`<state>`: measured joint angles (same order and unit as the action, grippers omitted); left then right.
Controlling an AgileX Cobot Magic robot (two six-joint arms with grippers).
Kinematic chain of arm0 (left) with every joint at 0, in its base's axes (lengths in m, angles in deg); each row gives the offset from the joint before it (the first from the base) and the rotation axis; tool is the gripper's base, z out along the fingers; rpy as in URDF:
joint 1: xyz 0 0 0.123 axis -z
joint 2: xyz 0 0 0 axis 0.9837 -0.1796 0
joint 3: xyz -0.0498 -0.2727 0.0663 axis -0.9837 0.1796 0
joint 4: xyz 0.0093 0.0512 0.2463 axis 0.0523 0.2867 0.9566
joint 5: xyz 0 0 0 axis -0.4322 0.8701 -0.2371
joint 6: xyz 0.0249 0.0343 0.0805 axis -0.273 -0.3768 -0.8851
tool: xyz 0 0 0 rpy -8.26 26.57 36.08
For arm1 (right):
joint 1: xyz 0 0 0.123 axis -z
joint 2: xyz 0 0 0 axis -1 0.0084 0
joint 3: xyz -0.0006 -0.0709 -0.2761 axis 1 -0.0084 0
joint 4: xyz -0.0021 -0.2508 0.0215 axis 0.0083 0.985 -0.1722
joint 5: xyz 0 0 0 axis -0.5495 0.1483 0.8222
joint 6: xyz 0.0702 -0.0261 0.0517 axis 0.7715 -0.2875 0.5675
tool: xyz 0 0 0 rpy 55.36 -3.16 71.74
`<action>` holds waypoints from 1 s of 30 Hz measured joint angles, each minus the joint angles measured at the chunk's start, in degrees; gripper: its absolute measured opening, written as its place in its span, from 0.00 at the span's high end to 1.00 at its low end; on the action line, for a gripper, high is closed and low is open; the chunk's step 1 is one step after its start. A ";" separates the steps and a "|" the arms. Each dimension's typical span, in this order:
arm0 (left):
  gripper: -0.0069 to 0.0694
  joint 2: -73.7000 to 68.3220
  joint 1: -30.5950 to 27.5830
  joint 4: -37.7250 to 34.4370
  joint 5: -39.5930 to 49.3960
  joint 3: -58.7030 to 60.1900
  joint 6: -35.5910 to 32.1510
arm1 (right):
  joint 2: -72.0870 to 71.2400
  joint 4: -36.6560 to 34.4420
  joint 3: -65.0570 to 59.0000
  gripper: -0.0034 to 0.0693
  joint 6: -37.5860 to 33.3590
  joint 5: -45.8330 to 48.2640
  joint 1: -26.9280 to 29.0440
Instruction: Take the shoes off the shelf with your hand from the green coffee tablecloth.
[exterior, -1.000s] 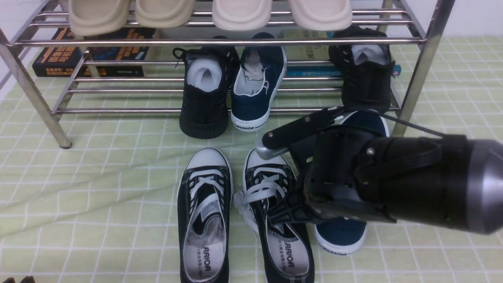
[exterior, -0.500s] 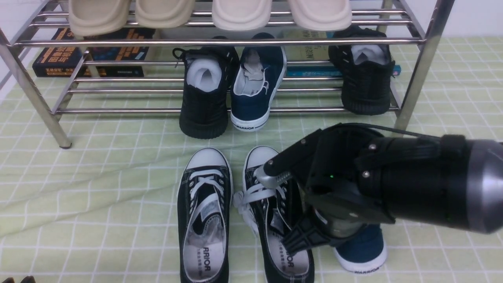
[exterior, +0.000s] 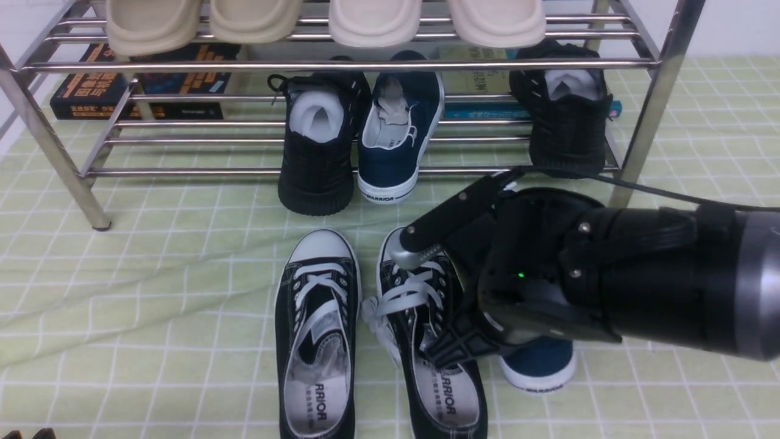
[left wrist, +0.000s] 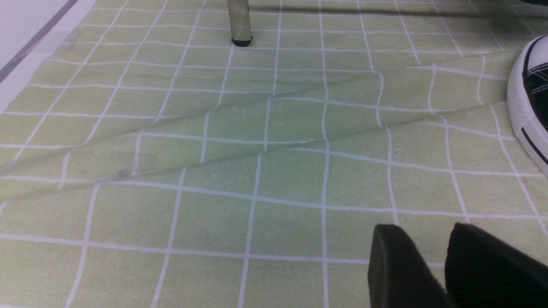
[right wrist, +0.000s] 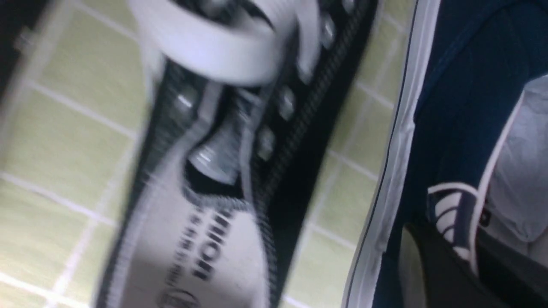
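Note:
One navy blue shoe leans heel-down on the lower rails of the chrome shelf. My right gripper is shut on the side wall of the other navy shoe and holds it over the green tablecloth, right of the black lace-ups. The arm hides most of that shoe. In the right wrist view the gripper pinches the shoe's collar, with white paper inside. My left gripper hangs low over bare cloth, its fingers partly open with nothing between them.
Two black lace-up sneakers lie on the cloth close beside the held shoe. All-black knit sneakers stand on the lower shelf, beige slippers on the top one. Books lie behind. A shelf leg stands ahead of the left gripper.
The right gripper dipped toward me with the navy shoe, then rose and moved slightly left and away. The other shoes and the left side have not moved.

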<state>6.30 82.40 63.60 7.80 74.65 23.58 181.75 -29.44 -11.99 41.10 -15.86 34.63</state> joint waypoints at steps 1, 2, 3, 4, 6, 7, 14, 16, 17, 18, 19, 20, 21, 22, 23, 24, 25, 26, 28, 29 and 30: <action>0.62 0.00 0.00 0.00 0.00 0.00 0.00 | 0.10 -0.40 0.00 0.89 0.00 -0.83 0.00; 0.62 0.00 0.00 0.00 0.00 0.00 0.00 | 0.29 -0.49 0.00 0.89 0.00 -0.94 0.00; 0.62 0.00 0.00 0.00 0.00 0.00 0.00 | 0.64 -0.93 0.00 0.89 0.07 -0.94 0.00; 0.62 0.00 0.00 0.00 0.00 0.00 0.00 | 0.86 -1.06 0.00 0.89 0.12 -0.78 0.00; 0.61 0.00 0.00 0.00 0.00 0.00 0.00 | 1.54 -1.43 0.00 0.89 0.20 -0.34 0.00; 0.61 0.00 0.00 0.00 0.00 0.00 0.00 | 2.15 -1.67 0.00 0.89 0.20 0.03 0.00; 0.61 0.00 0.00 0.00 0.00 0.00 0.00 | 4.06 -2.54 0.00 0.89 0.23 0.86 0.00; 0.60 0.00 0.00 0.00 0.00 0.00 0.00 | 4.13 -2.97 0.00 0.89 0.23 0.86 0.00; 0.60 0.00 0.00 0.00 0.00 0.00 0.00 | 4.13 -3.03 0.00 0.87 0.23 0.86 0.00; 0.60 0.00 0.00 0.00 0.00 0.00 0.00 | 4.13 -3.16 0.00 0.86 0.23 0.86 0.00; 0.60 0.00 0.00 0.00 0.00 0.00 0.00 | 4.13 -3.30 0.00 0.83 0.23 0.99 0.00; 0.60 0.00 0.00 0.00 0.00 0.00 0.00 | 4.13 -3.46 0.00 0.79 0.23 1.28 0.00; 0.60 0.00 0.00 0.00 0.00 0.00 0.00 | 4.13 -4.03 0.00 0.74 0.23 1.67 0.00; 0.60 0.00 0.00 0.00 0.00 0.00 0.00 | 4.13 -4.95 0.17 0.67 0.17 2.55 0.00; 0.60 0.00 0.00 0.00 0.00 0.00 0.00 | 4.13 -5.39 0.36 0.63 -0.09 2.89 0.00; 0.60 0.00 0.00 0.00 0.00 0.00 0.00 | 3.94 -6.11 0.91 0.54 -0.70 3.39 0.00; 0.60 0.00 0.00 0.00 0.00 0.00 0.00 | 3.68 -6.47 1.67 0.48 -1.03 4.23 0.00; 0.60 0.00 0.00 0.00 0.00 0.00 0.00 | 3.35 -6.88 2.60 0.44 -1.43 4.87 0.00; 0.60 0.00 0.00 0.00 0.00 0.00 0.00 | 2.17 -7.28 5.24 0.37 -2.59 7.16 0.00; 0.60 0.00 0.00 0.00 0.00 0.00 0.00 | 1.49 -7.33 6.57 0.36 -3.18 8.37 0.00; 0.60 0.00 0.00 0.00 0.00 0.00 0.00 | 0.85 -7.28 8.46 0.35 -3.59 9.54 0.00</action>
<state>6.30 82.40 63.60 7.80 74.65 23.58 182.60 -36.72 -3.53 37.50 -6.33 34.63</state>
